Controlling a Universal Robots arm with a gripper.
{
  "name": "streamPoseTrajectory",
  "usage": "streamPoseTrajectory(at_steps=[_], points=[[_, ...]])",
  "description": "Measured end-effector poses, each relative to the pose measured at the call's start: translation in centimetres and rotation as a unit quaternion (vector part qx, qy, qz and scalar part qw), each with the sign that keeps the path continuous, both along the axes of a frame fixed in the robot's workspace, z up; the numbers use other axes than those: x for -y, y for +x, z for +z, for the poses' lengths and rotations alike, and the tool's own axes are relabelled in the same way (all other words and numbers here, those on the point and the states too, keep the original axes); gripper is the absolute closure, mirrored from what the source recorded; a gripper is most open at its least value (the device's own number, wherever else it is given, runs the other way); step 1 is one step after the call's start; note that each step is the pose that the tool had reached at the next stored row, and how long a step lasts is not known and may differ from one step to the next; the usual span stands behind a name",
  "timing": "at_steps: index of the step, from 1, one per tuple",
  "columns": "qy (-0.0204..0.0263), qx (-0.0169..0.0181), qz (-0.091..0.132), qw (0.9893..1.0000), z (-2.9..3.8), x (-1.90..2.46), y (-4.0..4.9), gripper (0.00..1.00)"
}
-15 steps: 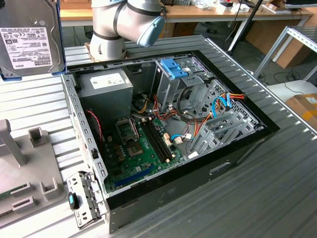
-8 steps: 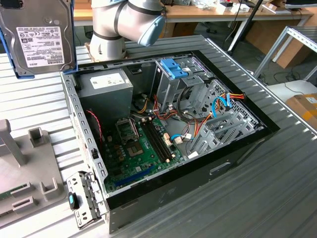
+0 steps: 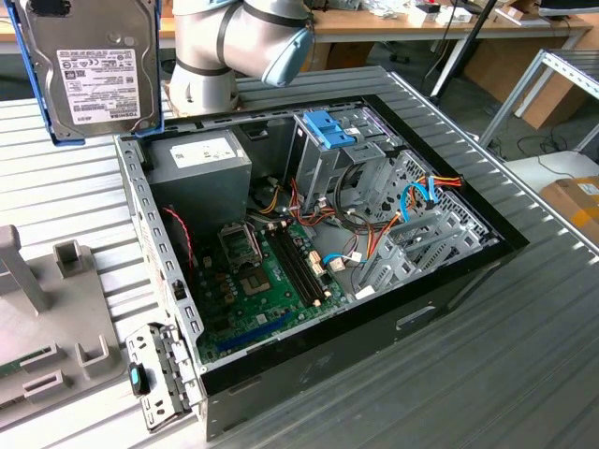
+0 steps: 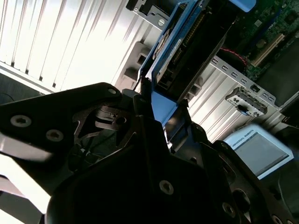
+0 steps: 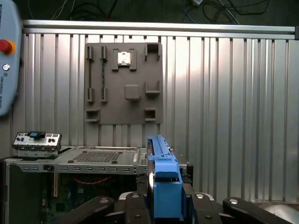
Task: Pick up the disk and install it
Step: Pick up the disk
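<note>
The disk [image 3: 94, 75], dark grey with a white barcode label and light-blue rails, hangs upright in the air at the exterior view's upper left, above the table and beside the open computer case [image 3: 449, 290]. My gripper [image 4: 161, 109] is shut on the disk [image 4: 187, 42], its black fingers clamping the blue rail end. In the first wrist view the disk [image 5: 163, 186] shows edge-on between the fingers of the gripper [image 5: 163, 205], above the case's rim.
Inside the case are a silver drive cage with a blue latch [image 3: 332, 131], a grey power-supply box [image 3: 201, 159], the motherboard [image 3: 271, 281] and loose cables. A grey fixture plate [image 3: 56, 318] lies beside the case. The arm's base [image 3: 234, 47] stands behind.
</note>
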State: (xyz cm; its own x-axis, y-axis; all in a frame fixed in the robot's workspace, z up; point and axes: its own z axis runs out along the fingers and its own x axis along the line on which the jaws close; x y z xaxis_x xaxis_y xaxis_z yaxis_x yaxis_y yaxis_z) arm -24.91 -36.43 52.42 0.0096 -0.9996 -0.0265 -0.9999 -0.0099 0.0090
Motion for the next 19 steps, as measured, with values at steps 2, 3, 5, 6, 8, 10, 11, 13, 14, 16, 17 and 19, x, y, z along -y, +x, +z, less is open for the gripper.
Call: streamPoseTrajectory(at_steps=[2, 3, 5, 6, 8, 10, 11, 13, 14, 16, 17, 19], points=[[0.0004, 0.0, 0.0, 1.0, 0.0, 0.0, 1.06, 0.63], [0.0004, 0.0, 0.0, 1.0, 0.0, 0.0, 1.26, 0.63], [0.0005, 0.0, 0.0, 1.0, 0.0, 0.0, 2.09, 0.63], [0.0005, 0.0, 0.0, 1.0, 0.0, 0.0, 2.69, 0.63], [0.0005, 0.0, 0.0, 1.0, 0.0, 0.0, 3.96, 0.63], [0.0005, 0.0, 0.0, 1.0, 0.0, 0.0, 4.95, 0.63], [0.0005, 0.0, 0.0, 1.0, 0.0, 0.0, 5.23, 0.63], [0.0005, 0.0, 0.0, 1.0, 0.0, 0.0, 6.38, 0.63], [0.0005, 0.0, 0.0, 1.0, 0.0, 0.0, 7.66, 0.63], [0.0005, 0.0, 0.0, 1.0, 0.0, 0.0, 7.68, 0.63], [0.0005, 0.0, 0.0, 1.0, 0.0, 0.0, 7.68, 0.63], [0.0005, 0.0, 0.0, 1.0, 0.0, 0.0, 7.68, 0.63]])
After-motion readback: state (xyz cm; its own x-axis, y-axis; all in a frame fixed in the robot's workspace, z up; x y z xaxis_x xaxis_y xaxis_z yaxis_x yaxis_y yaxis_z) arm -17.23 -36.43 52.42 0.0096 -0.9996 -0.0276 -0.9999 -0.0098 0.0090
